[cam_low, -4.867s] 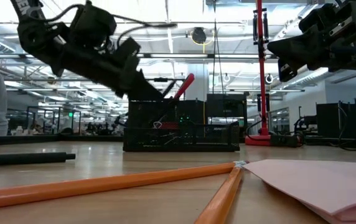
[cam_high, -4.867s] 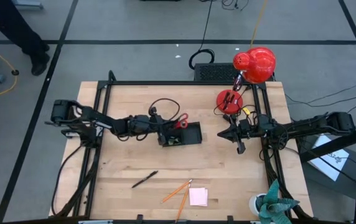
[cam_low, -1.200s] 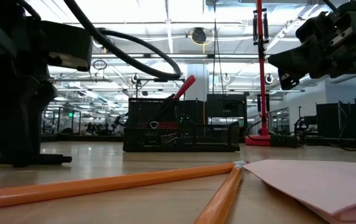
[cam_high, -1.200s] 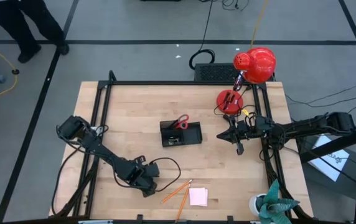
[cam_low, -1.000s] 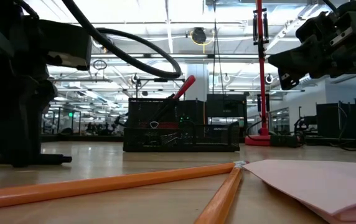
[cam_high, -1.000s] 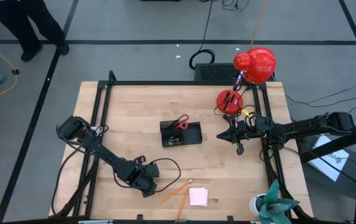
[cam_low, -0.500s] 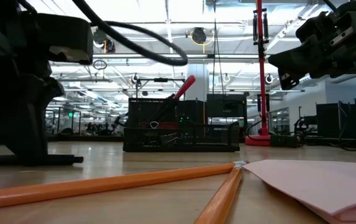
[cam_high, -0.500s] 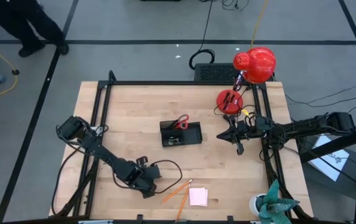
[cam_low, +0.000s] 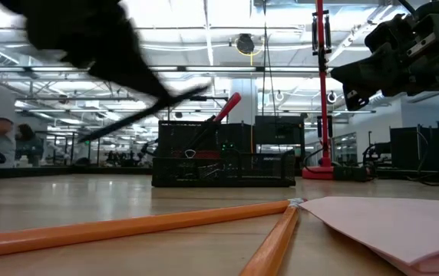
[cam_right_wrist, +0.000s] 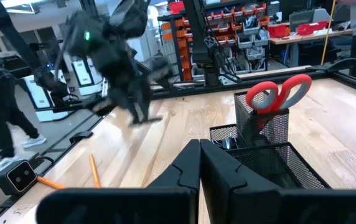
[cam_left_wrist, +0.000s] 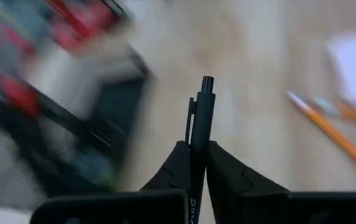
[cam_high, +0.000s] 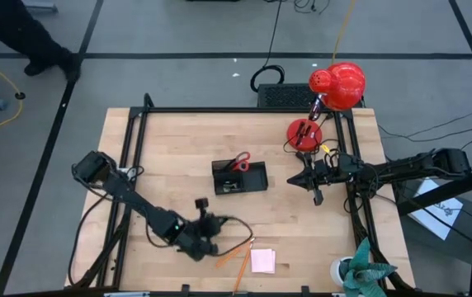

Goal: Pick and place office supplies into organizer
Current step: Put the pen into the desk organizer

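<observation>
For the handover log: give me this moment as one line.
left gripper: shut on black pen, lifted | right gripper: shut, idle | scissors: in organizer

The wooden table (cam_high: pixel 178 148) carries a black metal frame (cam_high: pixel 219 110) along its edges. A red lamp (cam_high: pixel 337 85) stands at the table's far right corner, its round red base (cam_high: pixel 304 132) on the tabletop. A green plant-like object (cam_high: pixel 364 272) sits at the near right corner. A person (cam_high: pixel 30 37) stands on the grey floor beyond the far left corner.
</observation>
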{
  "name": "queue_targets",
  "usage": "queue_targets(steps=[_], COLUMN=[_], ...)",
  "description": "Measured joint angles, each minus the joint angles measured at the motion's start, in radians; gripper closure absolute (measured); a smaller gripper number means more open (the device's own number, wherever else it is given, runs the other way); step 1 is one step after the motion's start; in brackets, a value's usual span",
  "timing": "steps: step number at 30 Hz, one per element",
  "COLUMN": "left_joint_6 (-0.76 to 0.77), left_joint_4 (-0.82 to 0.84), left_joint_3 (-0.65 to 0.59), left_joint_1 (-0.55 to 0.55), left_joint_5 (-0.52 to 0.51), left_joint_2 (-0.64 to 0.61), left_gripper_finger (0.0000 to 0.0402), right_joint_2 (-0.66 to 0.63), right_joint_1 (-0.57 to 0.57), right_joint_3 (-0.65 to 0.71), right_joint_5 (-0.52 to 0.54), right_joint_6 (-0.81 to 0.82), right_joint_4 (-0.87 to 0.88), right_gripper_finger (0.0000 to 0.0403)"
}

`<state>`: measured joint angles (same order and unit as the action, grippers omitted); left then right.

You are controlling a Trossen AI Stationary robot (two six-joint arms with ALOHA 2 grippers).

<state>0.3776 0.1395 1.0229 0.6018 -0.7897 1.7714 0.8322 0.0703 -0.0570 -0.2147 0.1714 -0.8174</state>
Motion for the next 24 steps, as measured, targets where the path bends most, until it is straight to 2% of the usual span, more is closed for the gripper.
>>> queue_targets(steps=[3, 6, 9, 12, 16, 19, 24], left_joint_6=[-0.154, -0.325, -0.481, -0.533, -0.563, -0.561, -0.529], left_joint_4=[-0.066, -0.203, -0.436, -0.673, -0.926, -0.996, -1.030], left_joint_3=[0.000, -0.040, -0.155, -0.301, -0.432, -0.473, -0.474], left_joint_1=[-0.056, -0.112, -0.172, -0.247, -0.320, -0.373, -0.432], left_joint_5=[-0.092, -0.094, 0.022, 0.181, 0.260, 0.319, 0.409], left_joint_2=[-0.073, -0.161, -0.248, -0.321, -0.361, -0.356, -0.334], left_gripper_finger=[0.0379, 0.0378, 0.0383, 0.0389, 0.0389, 0.0389, 0.0391], right_joint_2=[0.000, 0.000, 0.000, 0.000, 0.000, 0.000, 0.000], right_joint_1=[0.000, 0.000, 0.000, 0.000, 0.000, 0.000, 0.000], right_joint_3=[0.000, 0.000, 0.000, 0.000, 0.000, 0.000, 0.000], right_joint_5=[0.000, 0.000, 0.000, 0.000, 0.000, 0.001, 0.001], right_joint_6=[0.000, -0.001, -0.001, -0.003, -0.003, -0.003, -0.001], right_joint_4=[-0.001, -0.001, -0.004, -0.010, -0.017, -0.034, -0.045], right_gripper_finger=[0.0399, 0.0399, 0.0399, 0.0399, 0.0399, 0.0399, 0.0399])
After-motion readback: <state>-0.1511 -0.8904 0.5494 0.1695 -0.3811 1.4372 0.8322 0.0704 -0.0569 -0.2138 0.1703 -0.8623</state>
